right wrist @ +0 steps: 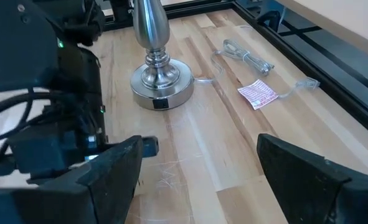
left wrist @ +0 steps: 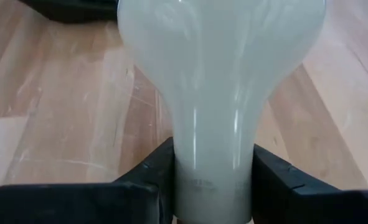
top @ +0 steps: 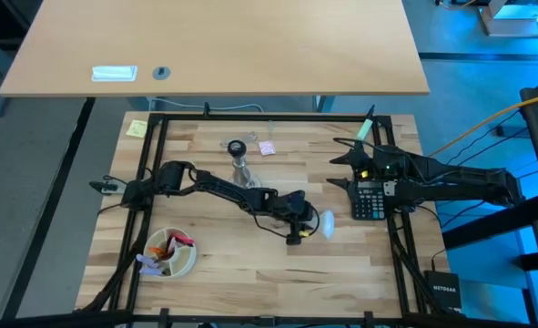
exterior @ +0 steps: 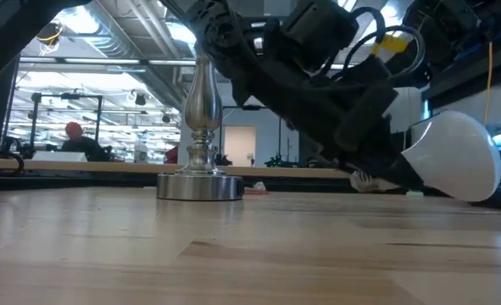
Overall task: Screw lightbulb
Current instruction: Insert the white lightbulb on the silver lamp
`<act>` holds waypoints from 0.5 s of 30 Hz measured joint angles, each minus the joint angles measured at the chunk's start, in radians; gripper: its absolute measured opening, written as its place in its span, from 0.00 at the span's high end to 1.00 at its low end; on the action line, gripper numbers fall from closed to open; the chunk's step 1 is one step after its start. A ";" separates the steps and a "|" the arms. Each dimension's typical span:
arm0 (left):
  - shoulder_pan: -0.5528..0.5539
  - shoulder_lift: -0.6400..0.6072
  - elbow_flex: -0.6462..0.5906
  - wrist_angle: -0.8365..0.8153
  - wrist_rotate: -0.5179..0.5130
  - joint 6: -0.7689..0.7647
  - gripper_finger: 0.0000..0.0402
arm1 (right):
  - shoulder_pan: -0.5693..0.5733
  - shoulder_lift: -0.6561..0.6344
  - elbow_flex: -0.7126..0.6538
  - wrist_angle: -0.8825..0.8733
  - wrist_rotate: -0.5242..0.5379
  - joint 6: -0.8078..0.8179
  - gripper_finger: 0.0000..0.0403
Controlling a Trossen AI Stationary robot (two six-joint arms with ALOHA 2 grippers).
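Observation:
The white matte lightbulb (top: 326, 223) is held in my left gripper (top: 310, 221) at the table's middle right, its round head pointing toward the table's right edge. It also shows in the low view (exterior: 453, 157) and fills the left wrist view (left wrist: 221, 74). The shiny silver stand (top: 241, 170) with its black socket top (top: 237, 148) stands upright on its round foot (exterior: 199, 186), farther back and to the left. My right gripper (top: 338, 164) is open and empty behind the bulb; its view (right wrist: 199, 149) looks toward the stand (right wrist: 160, 81). My left gripper pinches the bulb's narrow neck (left wrist: 213, 174), just above the screw base, between its two fingers (left wrist: 147, 177). The fingers come from the table's left, slanting a little downward, in line with the bulb. The bulb lies nearly level, its head (exterior: 466, 161) seemingly just above the table.
A bowl (top: 170, 252) with colourful things sits at the near left. A black calculator (top: 369, 200) lies by the right arm. A pink slip (right wrist: 257, 94), a clear cable (right wrist: 249, 59) and a yellow note (top: 137, 128) lie near the far edge. A black frame (top: 159, 164) borders the table.

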State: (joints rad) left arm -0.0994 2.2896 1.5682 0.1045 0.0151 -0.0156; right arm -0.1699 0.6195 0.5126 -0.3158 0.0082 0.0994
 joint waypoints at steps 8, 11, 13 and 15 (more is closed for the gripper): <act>-0.064 -0.221 -0.001 -0.233 -0.147 -0.002 0.68 | 0.000 -0.016 0.135 -0.102 -0.009 -0.026 0.20; -0.113 -0.331 -0.023 -0.284 -0.267 -0.003 0.68 | 0.000 -0.017 0.162 -0.094 -0.055 -0.026 0.20; -0.159 -0.412 -0.053 -0.273 -0.370 -0.004 0.68 | 0.000 -0.016 0.162 -0.091 -0.075 -0.026 0.20; -0.209 -0.488 -0.111 -0.248 -0.482 -0.010 0.68 | 0.000 -0.015 0.153 -0.082 -0.095 -0.020 0.20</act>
State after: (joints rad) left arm -0.3086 1.8018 1.4570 -0.1440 -0.4666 -0.0252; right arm -0.1696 0.6048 0.6660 -0.3976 -0.0871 0.0791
